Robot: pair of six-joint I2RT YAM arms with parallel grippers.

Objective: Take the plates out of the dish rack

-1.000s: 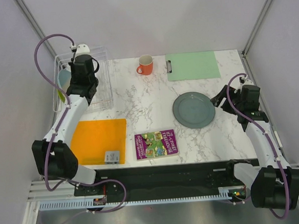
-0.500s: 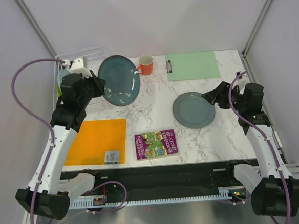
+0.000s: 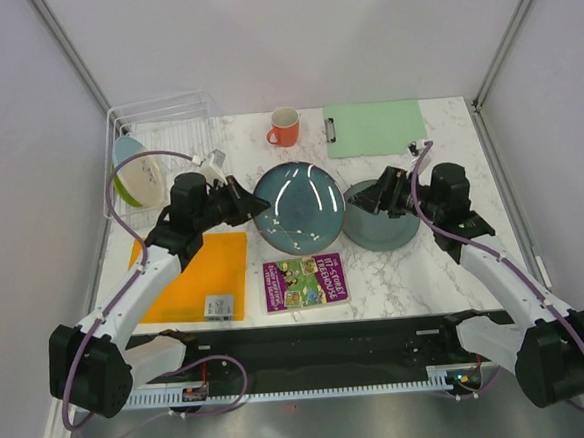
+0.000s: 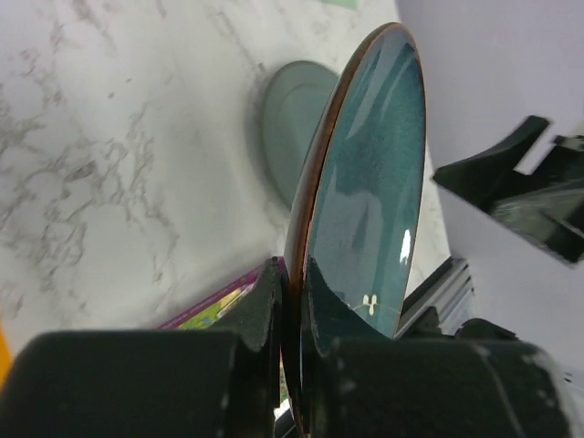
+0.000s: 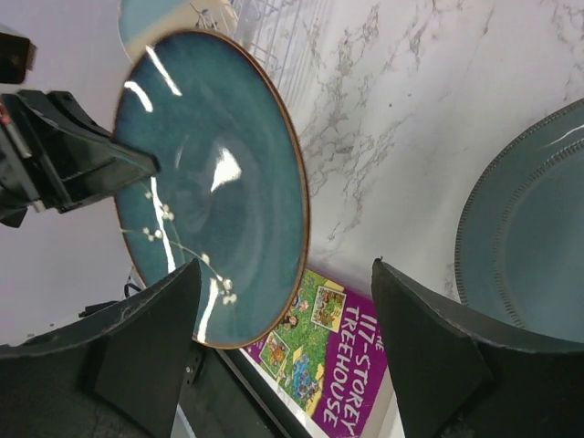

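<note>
Teal plate (image 3: 299,206) hangs tilted above the table (image 3: 445,258) midway between the arms; the left jaws pinch its left rim, and the right jaws, spread wide, face its free right rim just beside it, over the grey-green plate (image 3: 383,228).

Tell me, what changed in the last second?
The left tool, shut on the teal plate, lowered it from above the dish rack and carried it right to mid-table. The open right tool swung left toward it. The grey-green plate, mug, clipboard, book and mat stayed put.
</note>
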